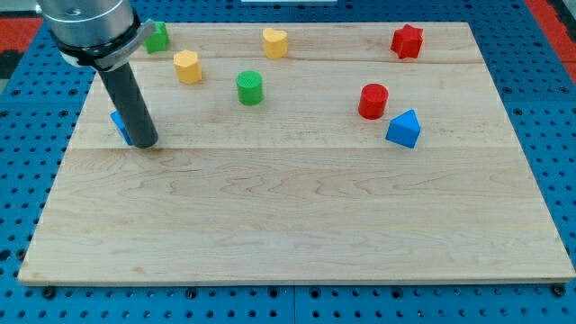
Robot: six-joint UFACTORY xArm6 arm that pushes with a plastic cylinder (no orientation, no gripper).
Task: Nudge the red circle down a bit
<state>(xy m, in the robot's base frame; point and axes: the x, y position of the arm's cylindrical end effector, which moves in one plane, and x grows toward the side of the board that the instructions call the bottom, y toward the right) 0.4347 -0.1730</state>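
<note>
The red circle [373, 100], a short cylinder, stands right of the board's middle, in the upper half. A blue triangle block [404, 129] sits just below and to its right, close to it. My tip [147, 142] rests on the board at the view's left, far from the red circle. The rod partly hides a blue block [119, 125] right beside the tip on its left.
A red star [407, 40] is at the top right. A yellow heart [274, 41], a yellow hexagon [187, 67], a green circle [249, 87] and a green block [157, 37] lie along the upper board. The wooden board [297, 225] lies on blue pegboard.
</note>
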